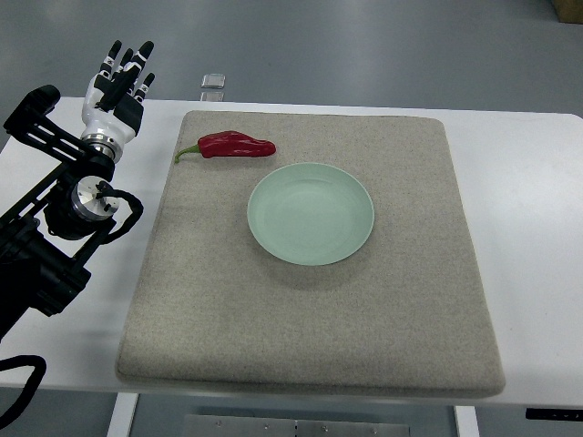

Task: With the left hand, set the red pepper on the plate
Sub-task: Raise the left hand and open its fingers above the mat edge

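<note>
Top view: white worktop (528, 182), beige felt mat (310, 319), grey floor beyond. Left robot hand (123, 77) upper left, fingers extended, empty. Red pepper (235, 146) on mat, just above-left of pale green plate (311, 213).

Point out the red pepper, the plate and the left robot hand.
red pepper (235, 146), top view, middle of its red body.
plate (311, 214), top view, bare centre of the pale green dish.
left robot hand (118, 84), top view, back of the hand below the fingers.
</note>
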You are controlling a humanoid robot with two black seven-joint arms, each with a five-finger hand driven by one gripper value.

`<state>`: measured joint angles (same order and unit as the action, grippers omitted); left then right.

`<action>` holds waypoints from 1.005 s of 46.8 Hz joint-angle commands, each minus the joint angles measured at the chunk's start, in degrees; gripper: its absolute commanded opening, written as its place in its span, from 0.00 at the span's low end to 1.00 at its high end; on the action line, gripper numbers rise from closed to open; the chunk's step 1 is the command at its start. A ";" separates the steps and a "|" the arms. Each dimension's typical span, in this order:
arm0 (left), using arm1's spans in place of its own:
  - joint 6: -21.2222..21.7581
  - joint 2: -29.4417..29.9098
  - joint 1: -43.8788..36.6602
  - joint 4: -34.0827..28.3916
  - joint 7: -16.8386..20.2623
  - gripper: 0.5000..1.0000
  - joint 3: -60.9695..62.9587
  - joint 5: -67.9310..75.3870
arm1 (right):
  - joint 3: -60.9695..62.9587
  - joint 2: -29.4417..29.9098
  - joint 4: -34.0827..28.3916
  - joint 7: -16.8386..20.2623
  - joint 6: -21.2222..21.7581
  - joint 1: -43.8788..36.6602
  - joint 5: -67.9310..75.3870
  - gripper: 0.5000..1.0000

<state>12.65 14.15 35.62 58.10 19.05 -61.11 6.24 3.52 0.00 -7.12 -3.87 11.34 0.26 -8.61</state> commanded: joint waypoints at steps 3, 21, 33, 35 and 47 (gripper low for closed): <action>0.01 0.00 0.23 -0.09 0.03 0.99 0.12 0.00 | 0.00 0.00 0.00 0.00 0.00 0.00 0.00 0.86; 0.01 0.35 1.20 -0.35 -0.06 0.99 0.03 0.00 | 0.00 0.00 0.00 0.00 0.00 0.00 0.00 0.86; -0.08 0.35 1.38 -0.97 -0.06 0.99 0.03 0.00 | 0.00 0.00 0.00 0.00 0.00 0.00 0.00 0.86; 0.01 0.35 1.38 -1.05 -0.06 0.99 0.03 0.00 | 0.00 0.00 0.00 0.00 0.00 0.00 0.00 0.86; -0.52 0.26 1.90 -1.76 0.02 0.98 0.64 0.26 | 0.00 0.00 0.00 0.00 0.00 0.00 0.00 0.86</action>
<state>12.44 14.47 37.05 56.52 18.98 -60.95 6.30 3.52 0.00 -7.12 -3.87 11.34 0.26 -8.61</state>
